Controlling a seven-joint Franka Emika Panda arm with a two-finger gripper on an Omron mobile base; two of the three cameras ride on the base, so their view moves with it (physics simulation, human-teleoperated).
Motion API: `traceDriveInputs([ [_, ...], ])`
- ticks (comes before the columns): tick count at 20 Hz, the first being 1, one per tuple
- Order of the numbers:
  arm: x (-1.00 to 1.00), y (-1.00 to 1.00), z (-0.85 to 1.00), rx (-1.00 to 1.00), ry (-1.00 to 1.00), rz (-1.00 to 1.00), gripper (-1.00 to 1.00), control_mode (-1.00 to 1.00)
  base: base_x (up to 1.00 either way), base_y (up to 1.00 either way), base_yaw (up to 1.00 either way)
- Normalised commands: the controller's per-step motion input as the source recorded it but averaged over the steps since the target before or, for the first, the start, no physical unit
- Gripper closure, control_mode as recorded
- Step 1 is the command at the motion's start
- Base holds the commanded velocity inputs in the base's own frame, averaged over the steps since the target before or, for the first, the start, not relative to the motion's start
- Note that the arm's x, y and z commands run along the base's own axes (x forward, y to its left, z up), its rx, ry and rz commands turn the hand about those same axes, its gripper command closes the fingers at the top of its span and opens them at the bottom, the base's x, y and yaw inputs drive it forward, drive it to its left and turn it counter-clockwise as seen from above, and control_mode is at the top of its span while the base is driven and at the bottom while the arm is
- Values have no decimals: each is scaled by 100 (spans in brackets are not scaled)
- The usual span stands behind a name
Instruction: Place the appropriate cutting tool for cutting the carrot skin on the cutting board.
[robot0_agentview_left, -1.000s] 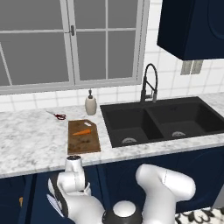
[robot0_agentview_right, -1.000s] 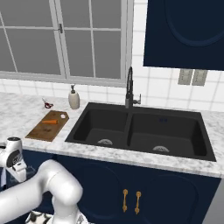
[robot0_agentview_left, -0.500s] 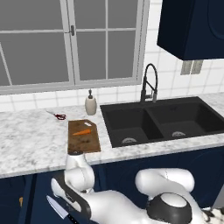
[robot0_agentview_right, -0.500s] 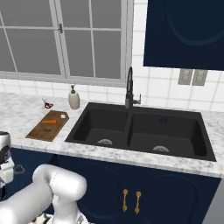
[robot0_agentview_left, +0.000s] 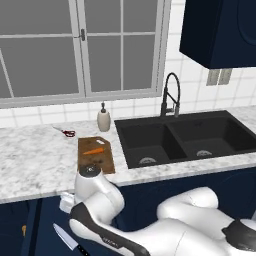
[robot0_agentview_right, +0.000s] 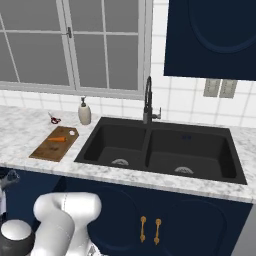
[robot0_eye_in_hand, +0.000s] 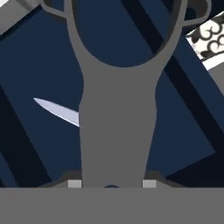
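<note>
Hand view: we see grey peeler (robot0_eye_in_hand: 117, 109) clamped between fingers (robot0_eye_in_hand: 75, 183), looped head up, knife (robot0_eye_in_hand: 59, 111) behind it. Left base view: carrot (robot0_agentview_left: 93, 150) lies on cutting board (robot0_agentview_left: 95, 156) on counter (robot0_agentview_left: 35, 160), scissors (robot0_agentview_left: 66, 132) nearby.

peeler (robot0_eye_in_hand: 117, 127) head cropped by hand view's top edge; it hid part of the knife (robot0_eye_in_hand: 57, 110); gripper fingertips barely showed

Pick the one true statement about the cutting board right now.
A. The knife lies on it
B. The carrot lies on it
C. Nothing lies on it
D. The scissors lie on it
B: the orange carrot lies on the brown cutting board, while the red-handled scissors rest on the counter behind it.
</note>
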Motion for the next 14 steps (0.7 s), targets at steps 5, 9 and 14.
traceDriveInputs([
  [5, 24, 0, 94, -7, -25, -10, 100, -100, 0, 0, 0],
  [9, 75, 0, 76, -5, -9, -11, 100, -100, 0, 0, 0],
  [14, 100, 1, 35, 0, 2, -14, 100, -100, 0, 0, 0],
])
